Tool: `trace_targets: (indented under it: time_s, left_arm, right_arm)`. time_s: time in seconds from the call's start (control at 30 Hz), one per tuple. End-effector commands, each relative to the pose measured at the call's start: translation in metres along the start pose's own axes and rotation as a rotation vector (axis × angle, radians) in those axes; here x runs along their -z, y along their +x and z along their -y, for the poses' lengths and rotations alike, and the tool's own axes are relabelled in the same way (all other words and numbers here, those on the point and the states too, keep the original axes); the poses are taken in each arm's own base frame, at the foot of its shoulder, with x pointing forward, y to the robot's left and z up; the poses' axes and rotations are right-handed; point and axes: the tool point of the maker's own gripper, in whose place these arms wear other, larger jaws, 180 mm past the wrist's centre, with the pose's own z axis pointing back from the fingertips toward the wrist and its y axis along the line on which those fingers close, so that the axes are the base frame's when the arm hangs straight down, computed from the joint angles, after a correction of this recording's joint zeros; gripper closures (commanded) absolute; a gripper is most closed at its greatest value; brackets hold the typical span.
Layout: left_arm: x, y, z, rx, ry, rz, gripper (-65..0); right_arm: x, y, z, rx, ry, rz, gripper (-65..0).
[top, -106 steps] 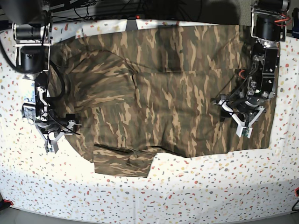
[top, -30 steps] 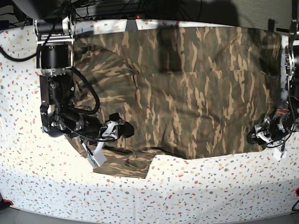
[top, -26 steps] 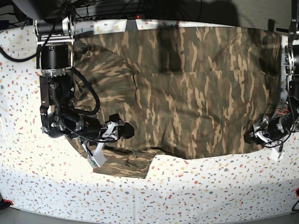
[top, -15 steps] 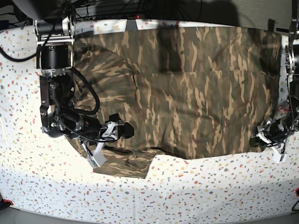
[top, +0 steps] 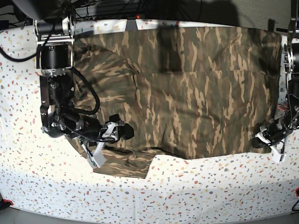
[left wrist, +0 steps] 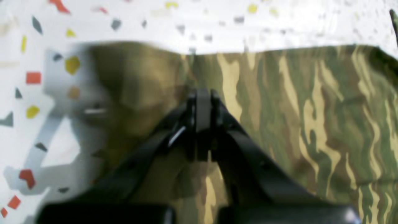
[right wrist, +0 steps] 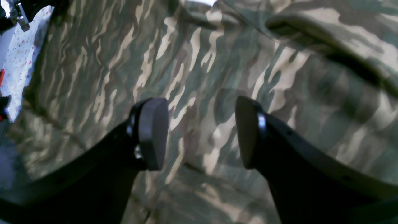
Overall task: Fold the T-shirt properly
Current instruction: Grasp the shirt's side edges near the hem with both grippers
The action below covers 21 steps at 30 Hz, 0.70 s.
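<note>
The camouflage T-shirt [top: 187, 93] lies spread across the speckled table. In the base view, my left gripper [top: 268, 142] sits at the shirt's lower right corner. The left wrist view shows its jaws pressed together [left wrist: 202, 96] on the T-shirt [left wrist: 311, 109], just inside the hem edge. My right gripper [top: 103, 143] hovers well above the shirt's left part, near the folded sleeve. In the right wrist view it is open [right wrist: 200, 133], with only flat T-shirt cloth [right wrist: 202, 46] between its two pads.
The white speckled table cover [top: 210, 186] runs along the front and both sides of the shirt. Dark equipment and cables [top: 140, 7] crowd the back edge. The arm columns stand at the back left [top: 53, 51] and far right [top: 293, 60].
The left gripper's jaws have closed at the shirt's lower right corner, after moving across the table. The right arm and its open gripper have moved up and across the table.
</note>
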Motion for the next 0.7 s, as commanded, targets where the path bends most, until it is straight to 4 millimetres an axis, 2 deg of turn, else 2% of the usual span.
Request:
trace_targets:
  time_s: [0.0,0.13,0.23,0.3,0.33,0.4,0.47,0.5,0.57,0.63,0.67]
  left_arm:
    - [-0.005,0.034,-0.002,0.016,-0.004,0.082,0.0]
    - [-0.005,0.034,-0.002,0.016,-0.004,0.082,0.0]
    - [-0.006,0.034,-0.004,0.024,0.002,0.08,0.0]
    - [-0.01,0.04,-0.014,0.089,0.046,0.097,0.0]
    - [-0.014,0.042,-0.027,0.129,0.11,0.097,0.0]
    - [-0.027,0.052,-0.062,0.183,0.274,0.103,-12.0]
    - [-0.043,0.064,-0.086,0.188,0.377,0.148,-22.7]
    - [-0.048,0.067,-0.092,0.184,0.391,0.156,-24.9]
    - [-0.052,0.061,-0.098,0.11,0.39,0.131,-25.2]
    - [-0.048,0.048,-0.091,0.006,0.341,0.077,-25.2]
    - [-0.044,0.043,-0.081,-0.027,0.288,0.062,-25.2]
  right_arm:
    - [-0.007,0.029,0.005,-0.054,-0.028,0.083,-32.9]
    - [-0.01,0.041,0.025,-0.136,-0.146,0.139,-32.9]
    - [-0.011,0.039,0.033,-0.125,-0.191,0.127,-32.9]
    - [-0.01,0.032,0.034,-0.121,-0.192,0.089,-32.9]
    - [-0.01,0.029,0.034,-0.119,-0.193,0.068,-32.9]
    - [-0.01,0.022,0.035,-0.116,-0.196,0.029,-32.9]
    - [-0.01,0.018,0.036,-0.113,-0.198,0.007,-32.9]
    - [-0.01,0.017,0.036,-0.113,-0.197,0.005,-32.9]
    - [-0.009,0.017,0.035,-0.112,-0.195,0.006,-32.9]
    - [-0.009,0.018,0.033,-0.103,-0.183,0.012,-32.9]
    - [-0.008,0.018,0.032,-0.101,-0.179,0.013,-32.9]
